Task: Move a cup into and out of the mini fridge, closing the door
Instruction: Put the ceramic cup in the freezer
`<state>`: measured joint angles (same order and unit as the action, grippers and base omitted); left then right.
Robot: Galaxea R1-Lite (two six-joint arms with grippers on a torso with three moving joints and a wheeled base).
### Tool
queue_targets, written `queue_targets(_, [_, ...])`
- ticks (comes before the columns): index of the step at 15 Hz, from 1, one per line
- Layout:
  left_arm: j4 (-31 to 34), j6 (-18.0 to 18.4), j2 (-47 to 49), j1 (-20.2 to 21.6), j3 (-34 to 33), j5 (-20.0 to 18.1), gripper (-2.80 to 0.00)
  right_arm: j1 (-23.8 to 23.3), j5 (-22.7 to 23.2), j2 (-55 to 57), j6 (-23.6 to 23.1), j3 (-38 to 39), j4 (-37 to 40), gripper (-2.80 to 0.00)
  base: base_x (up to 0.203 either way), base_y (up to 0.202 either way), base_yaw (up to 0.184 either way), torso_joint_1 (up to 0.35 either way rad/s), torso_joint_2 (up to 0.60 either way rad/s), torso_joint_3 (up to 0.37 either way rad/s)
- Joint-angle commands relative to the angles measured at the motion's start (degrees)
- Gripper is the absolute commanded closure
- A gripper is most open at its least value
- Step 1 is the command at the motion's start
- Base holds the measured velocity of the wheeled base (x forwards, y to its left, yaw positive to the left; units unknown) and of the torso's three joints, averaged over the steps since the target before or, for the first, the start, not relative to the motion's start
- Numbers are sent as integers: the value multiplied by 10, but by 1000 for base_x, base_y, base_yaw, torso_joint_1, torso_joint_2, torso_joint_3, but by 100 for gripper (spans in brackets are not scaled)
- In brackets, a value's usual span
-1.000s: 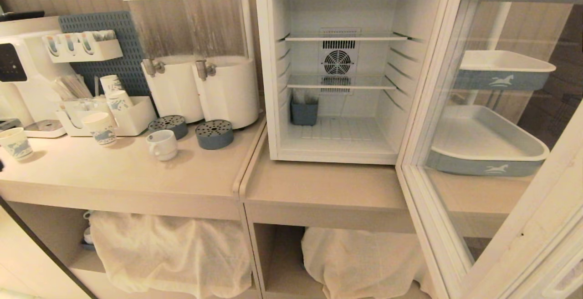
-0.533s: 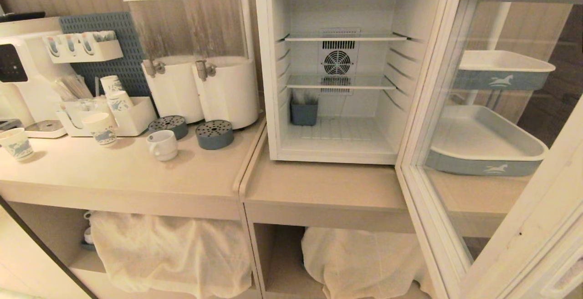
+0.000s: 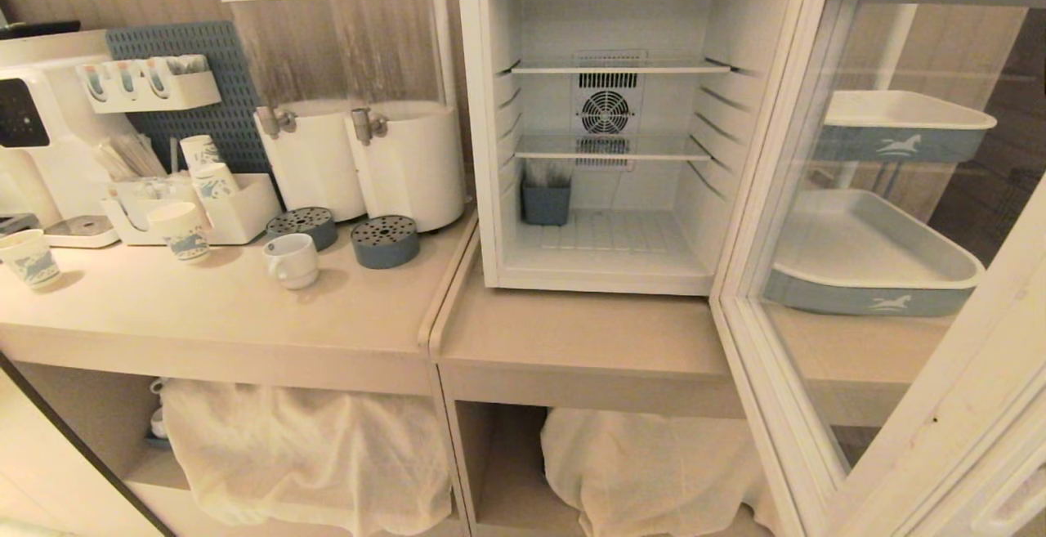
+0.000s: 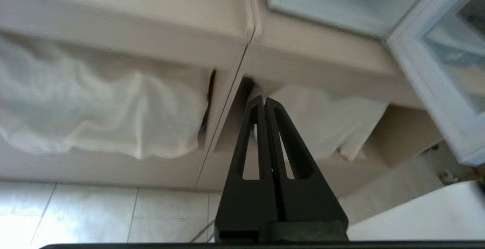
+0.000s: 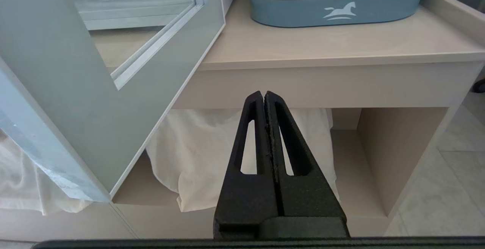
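Head view: the cup [image 3: 291, 260] sits on the left tabletop [image 3: 204, 308], the mini fridge [image 3: 605, 128] open to its right.
I judge it stiff, glazed, slippery, breakable; I'd pinch rim or handle. Left gripper [image 4: 264, 103] and right gripper [image 5: 264, 98] fingers are closed, empty.

The premises were identified as a self-service beverage station of the café or pantry type. A beige counter [image 3: 245, 308] was found fitted with two clear-topped drink dispensers [image 3: 351, 104] over drip trays, a white hot-drink machine [image 3: 33, 128], printed paper cups [image 3: 181, 230] and an organiser [image 3: 221, 214] stocked with stirrers and sachets. A pegboard [image 3: 204, 104] carrying a condiment rack was noted behind. A glass-doored mini fridge [image 3: 605, 136] and blue-and-white serving trays [image 3: 874, 275] were recorded alongside, with cloth-covered stores [image 3: 310, 455] kept on the shelves below.
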<state>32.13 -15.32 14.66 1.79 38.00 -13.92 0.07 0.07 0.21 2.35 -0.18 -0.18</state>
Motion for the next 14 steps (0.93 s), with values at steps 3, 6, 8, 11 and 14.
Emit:
queue_targets(3, [-53, 19, -95, -18, -132, 24, 0, 0, 0, 0, 0, 0, 0, 0, 0, 0, 0, 0, 0, 0])
queue_targets(6, [-262, 57, -130, -19, -342, 79, 0, 0, 0, 0, 1, 0, -1, 0, 0, 0, 0, 0, 0, 0])
queue_targets(8, [-397, 71, -142, -19, -404, 107, 0, 0, 0, 0, 1, 0, -1, 0, 0, 0, 0, 0, 0, 0])
queue_targets(11, [-382, 91, -138, -20, -403, 128, 0, 0, 0, 0, 1, 0, -1, 0, 0, 0, 0, 0, 0, 0])
queue_targets(14, [-393, 81, -149, -20, -403, 129, 0, 0, 0, 0, 1, 0, -1, 0, 0, 0, 0, 0, 0, 0])
